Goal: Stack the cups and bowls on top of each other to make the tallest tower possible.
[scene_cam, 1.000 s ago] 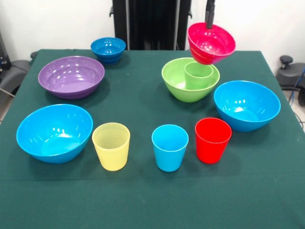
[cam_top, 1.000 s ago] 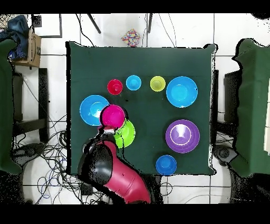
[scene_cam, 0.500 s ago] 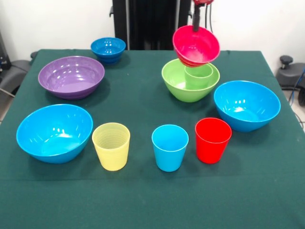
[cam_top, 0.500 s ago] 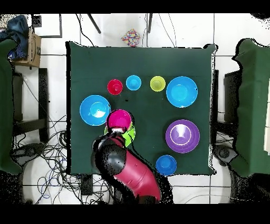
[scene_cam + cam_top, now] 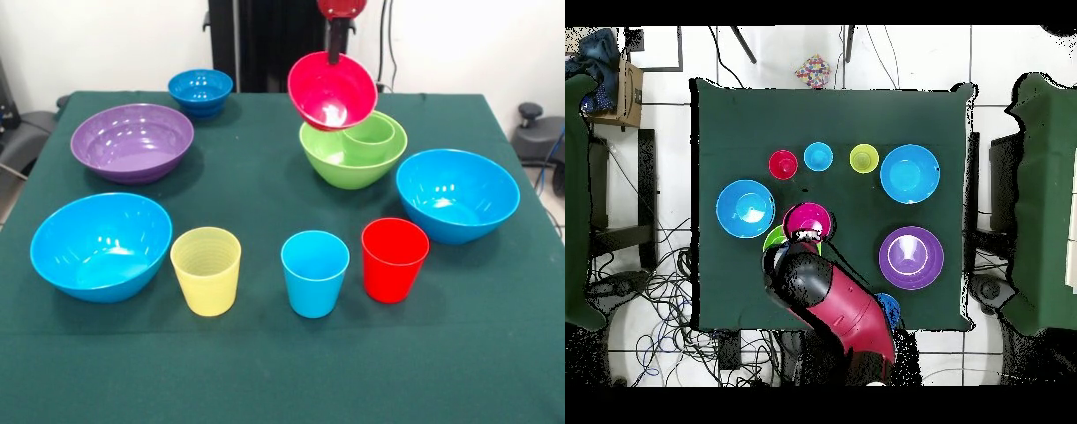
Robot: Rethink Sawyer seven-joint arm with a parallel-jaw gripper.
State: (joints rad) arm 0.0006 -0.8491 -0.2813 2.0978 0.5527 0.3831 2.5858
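Gripper [image 5: 335, 53] at top centre of front view, clamped on far rim of pink bowl [image 5: 332, 90]. Pink bowl held off the table, tilted with mouth toward camera, overlapping upper left rim of green bowl [image 5: 344, 157] in front view; contact between the two cannot be told. Green cup [image 5: 369, 138] upright inside green bowl, right of pink bowl.

Front view, remaining items, all resting upright on green table [image 5: 265, 194] and apart from each other:
- Dark blue bowl [image 5: 200, 91]: upper left, near far edge.
- Purple bowl [image 5: 132, 140]: left, below dark blue bowl.
- Light blue bowl [image 5: 101, 245]: lower left.
- Second light blue bowl [image 5: 456, 194]: right, below and right of green bowl.
- Yellow cup [image 5: 206, 269], blue cup [image 5: 314, 272], red cup [image 5: 394, 259]: row across lower centre, left to right.

Overhead view: red and black arm [image 5: 830, 305] rising from bottom centre, covering most of green bowl [image 5: 774, 238] and part of dark blue bowl [image 5: 887, 301]. Pink bowl [image 5: 808, 220] at arm tip, centre of frame. Cups in a row in upper half of table: red [image 5: 783, 164], blue [image 5: 818, 156], yellow [image 5: 864, 158]. Light blue bowls at left [image 5: 744, 208] and upper right [image 5: 910, 173]; purple bowl [image 5: 911, 257] at right.
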